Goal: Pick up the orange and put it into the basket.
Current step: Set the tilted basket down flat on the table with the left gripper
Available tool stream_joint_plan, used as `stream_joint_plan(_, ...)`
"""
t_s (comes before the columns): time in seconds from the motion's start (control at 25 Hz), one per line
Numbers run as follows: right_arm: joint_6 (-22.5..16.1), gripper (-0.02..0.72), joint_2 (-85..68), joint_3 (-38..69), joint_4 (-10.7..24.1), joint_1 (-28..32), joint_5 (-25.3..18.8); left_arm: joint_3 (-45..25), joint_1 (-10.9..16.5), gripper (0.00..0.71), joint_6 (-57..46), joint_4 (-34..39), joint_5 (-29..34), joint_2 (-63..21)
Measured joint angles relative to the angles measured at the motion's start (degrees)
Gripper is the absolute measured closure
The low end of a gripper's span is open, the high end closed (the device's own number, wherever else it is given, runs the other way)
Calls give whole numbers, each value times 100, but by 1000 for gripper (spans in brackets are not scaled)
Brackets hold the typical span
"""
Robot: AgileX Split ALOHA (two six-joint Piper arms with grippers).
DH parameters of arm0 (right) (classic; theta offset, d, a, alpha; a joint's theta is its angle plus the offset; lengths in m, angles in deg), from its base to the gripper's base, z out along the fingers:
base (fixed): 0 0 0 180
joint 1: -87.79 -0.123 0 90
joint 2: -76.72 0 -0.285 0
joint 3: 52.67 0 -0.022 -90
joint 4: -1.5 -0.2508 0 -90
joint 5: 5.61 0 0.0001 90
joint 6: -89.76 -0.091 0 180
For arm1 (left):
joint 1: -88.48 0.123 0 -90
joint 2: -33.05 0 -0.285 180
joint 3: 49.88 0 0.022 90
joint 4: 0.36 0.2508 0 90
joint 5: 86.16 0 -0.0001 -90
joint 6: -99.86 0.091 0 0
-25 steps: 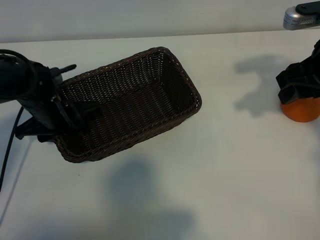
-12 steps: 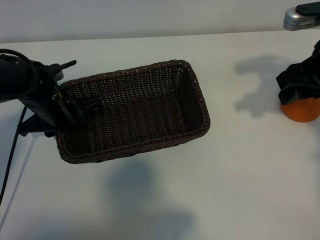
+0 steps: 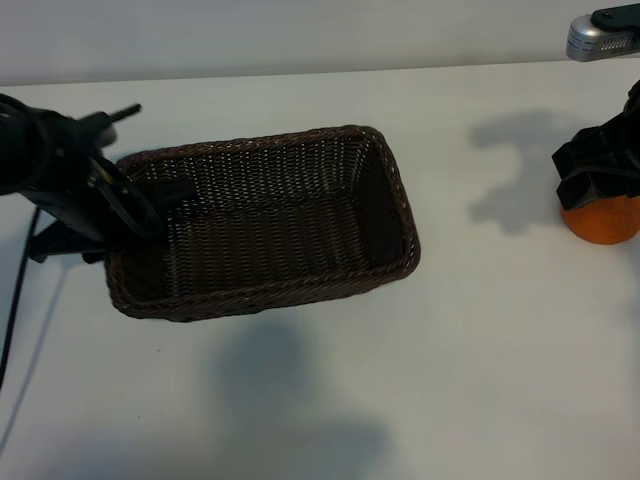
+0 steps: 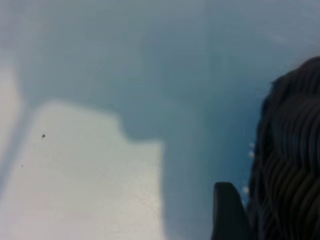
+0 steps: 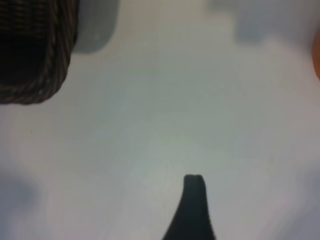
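Observation:
The dark-brown woven basket (image 3: 385, 215) has its left end lifting off the white table, left of centre. My left gripper (image 3: 150, 205) sits at its left end, straddling the short wall and shut on it. One finger (image 3: 178, 190) reaches inside. In the left wrist view another finger (image 4: 227, 212) stands against the outside of the wicker (image 4: 290, 165). The orange (image 3: 603, 222) rests at the far right edge. My right gripper (image 3: 597, 172) hangs just above and over it, open, covering its top. In the right wrist view only one of its fingers (image 5: 194, 200) shows, with a sliver of orange (image 5: 318, 60) and a basket corner (image 5: 37, 75).
A silver device (image 3: 603, 35) juts in at the top right corner. A black cable (image 3: 18, 300) trails down from the left arm. Bare white table (image 3: 480, 330) lies between the basket and the orange.
The basket was tilted and turned askew a second ago. It has swung round and its left end is now rising, and the left gripper shifted slightly back with it. The right gripper and orange stayed still.

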Motion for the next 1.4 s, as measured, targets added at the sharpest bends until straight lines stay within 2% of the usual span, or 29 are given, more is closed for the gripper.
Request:
stream_joint_plan(0.12, 0, 114, 0, 0, 0, 0, 0, 0, 251, 299, 783, -755, 69, -139)
stream_joint_plan(0.16, 0, 114, 0, 0, -6, 0, 0, -4, 354, 381, 1109, -991, 131, -174)
stream_joint_plan(0.44, 5, 114, 0, 0, -11, 0, 0, -31, 927, 383, 3167, -2789, 436, -323)
stream_joint_plan(0.6, 5, 114, 0, 0, -16, 0, 0, -31, 1087, 383, 3833, -3449, 529, -438)
stream_joint_plan(0.92, -2, 114, 0, 0, -22, 0, 0, -24, 1099, 383, 4421, -4083, 525, -537)
stream_joint_plan(1.16, 3, 114, 0, 0, -22, 0, 0, 693, 1074, 383, 4411, -4293, 622, -122)
stream_joint_plan(1.24, 3, 114, 0, 0, -22, 0, 0, 995, 978, 383, 4315, -4293, 630, 107)
stream_joint_plan(1.4, 3, 114, 0, 0, -22, 0, 0, 1520, 571, 383, 4071, -4287, 606, 570)
